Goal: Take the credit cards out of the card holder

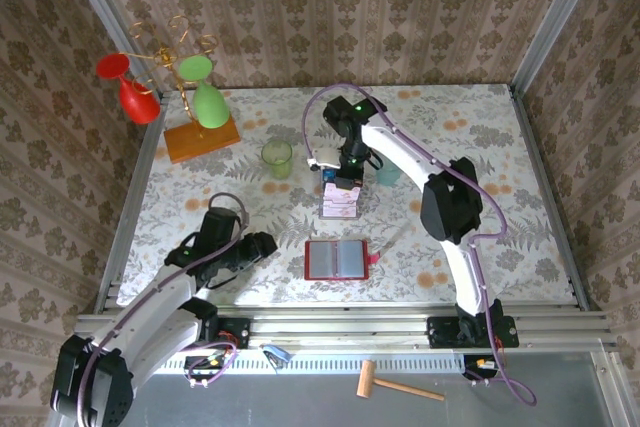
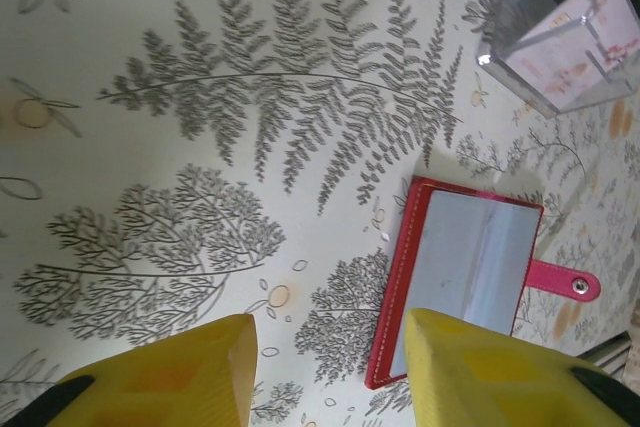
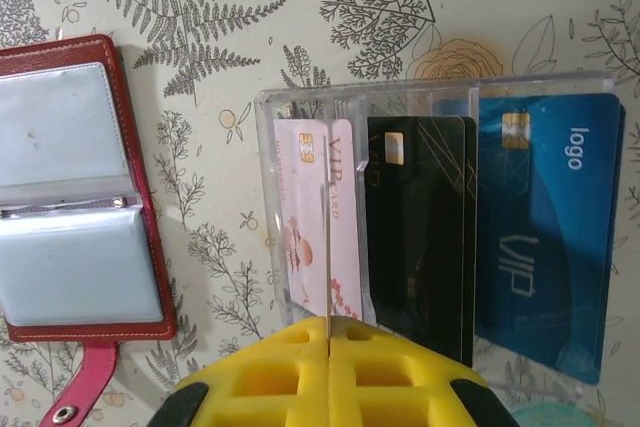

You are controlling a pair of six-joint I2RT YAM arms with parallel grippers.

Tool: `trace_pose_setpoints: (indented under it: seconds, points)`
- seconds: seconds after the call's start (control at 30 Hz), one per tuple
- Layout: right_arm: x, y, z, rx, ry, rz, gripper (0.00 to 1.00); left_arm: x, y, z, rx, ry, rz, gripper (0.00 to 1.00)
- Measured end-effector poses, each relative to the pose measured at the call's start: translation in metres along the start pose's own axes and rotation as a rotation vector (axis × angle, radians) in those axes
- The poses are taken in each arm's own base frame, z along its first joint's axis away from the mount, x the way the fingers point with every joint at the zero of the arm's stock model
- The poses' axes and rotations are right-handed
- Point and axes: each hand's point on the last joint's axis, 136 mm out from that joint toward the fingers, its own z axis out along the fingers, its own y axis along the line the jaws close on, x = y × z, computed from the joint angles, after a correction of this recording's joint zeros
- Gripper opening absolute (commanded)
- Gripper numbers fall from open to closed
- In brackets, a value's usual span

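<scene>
**Item 1: left gripper** (image 2: 328, 352). Yellow fingers parted, nothing between them, hanging over the fern-patterned table (image 2: 200, 147).

**Item 2: card holder** (image 2: 470, 262). Red, lying open and flat on the table just ahead of the left gripper, toward its right finger. Near corner overlapped by that finger in the left wrist view. Greyish clear pockets face up. Red tab (image 2: 560, 282) with a snap, sticking out on the side away from the left gripper. From the right gripper, off to the left of the fingers and apart from the stand.

**Item 3: right gripper** (image 3: 328, 337). Fingers pressed together. Thin pale edge running straight ahead from between the tips, whether a card or a stand divider cannot be told.

**Item 4: clear stand** (image 3: 440, 87). Directly ahead of the right gripper. Side by side inside: pink-white card (image 3: 300, 217) in line with the fingers, black card (image 3: 420, 227) to its right, blue card (image 3: 545, 237) furthest right.

**Item 5: green cup** (image 1: 277, 158) and **teal cup** (image 1: 388, 175). Left and right of the right gripper in the overhead view.
</scene>
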Motion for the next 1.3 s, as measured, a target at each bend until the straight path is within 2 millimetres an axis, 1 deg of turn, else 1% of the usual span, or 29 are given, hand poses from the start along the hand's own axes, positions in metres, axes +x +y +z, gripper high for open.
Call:
trace_pose_setpoints:
  seconds: [0.2,0.3,0.33,0.37,0.43,0.5,0.57,0.67,0.7,0.73,0.77,0.8,0.9,1.0,1.07,1.2,1.3]
  points:
    - [0.0,-0.001,0.018,-0.043,0.014,-0.005,0.0,-0.001,0.005,-0.001,-0.011,-0.004,-0.018,0.43]
    - [0.001,0.0,0.023,-0.058,0.021,-0.001,0.13,-0.003,0.007,-0.001,-0.014,-0.011,-0.026,0.43]
    - [0.002,0.0,0.024,-0.06,0.022,0.0,0.19,-0.004,0.008,-0.001,-0.016,-0.013,-0.027,0.44]
    - [0.002,0.001,0.024,-0.062,0.023,0.001,0.25,-0.004,0.009,-0.001,-0.018,-0.015,-0.028,0.46]
    - [0.002,0.001,0.024,-0.065,0.021,0.002,0.31,-0.005,0.011,-0.001,-0.022,-0.02,-0.027,0.5]
    - [0.001,0.001,0.024,-0.063,0.02,0.008,0.34,-0.007,0.013,-0.002,-0.024,-0.027,-0.019,0.59]
    - [0.0,-0.002,0.024,-0.052,0.011,0.017,0.37,-0.011,0.015,-0.003,-0.03,-0.038,-0.006,0.7]
    - [0.004,0.0,0.022,-0.026,-0.001,0.047,0.42,-0.019,0.024,-0.003,-0.066,-0.055,0.013,0.84]
    - [0.006,0.001,0.02,-0.013,-0.007,0.058,0.44,-0.021,0.027,-0.004,-0.084,-0.06,0.016,0.95]
    - [0.01,0.003,0.017,0.007,-0.013,0.074,0.47,-0.025,0.031,-0.005,-0.109,-0.066,0.025,1.0]
    - [0.014,0.004,0.013,0.029,-0.019,0.09,0.51,-0.029,0.034,-0.006,-0.131,-0.072,0.034,1.0]
    - [0.019,0.005,0.008,0.057,-0.028,0.108,0.65,-0.035,0.037,-0.008,-0.156,-0.08,0.043,1.0]
    - [0.037,0.006,-0.008,0.161,-0.055,0.181,1.0,-0.055,0.042,-0.017,-0.207,-0.125,0.071,1.0]
    - [0.057,0.004,-0.02,0.266,-0.085,0.256,1.0,-0.075,0.047,-0.024,-0.261,-0.18,0.105,1.0]
    - [0.072,0.001,-0.024,0.333,-0.107,0.319,1.0,-0.088,0.052,-0.028,-0.31,-0.215,0.138,1.0]
    - [0.108,-0.006,-0.018,0.451,-0.123,0.45,1.0,-0.111,0.065,-0.033,-0.401,-0.269,0.161,1.0]
    - [0.139,-0.013,-0.011,0.547,-0.14,0.575,1.0,-0.13,0.074,-0.041,-0.462,-0.318,0.169,1.0]
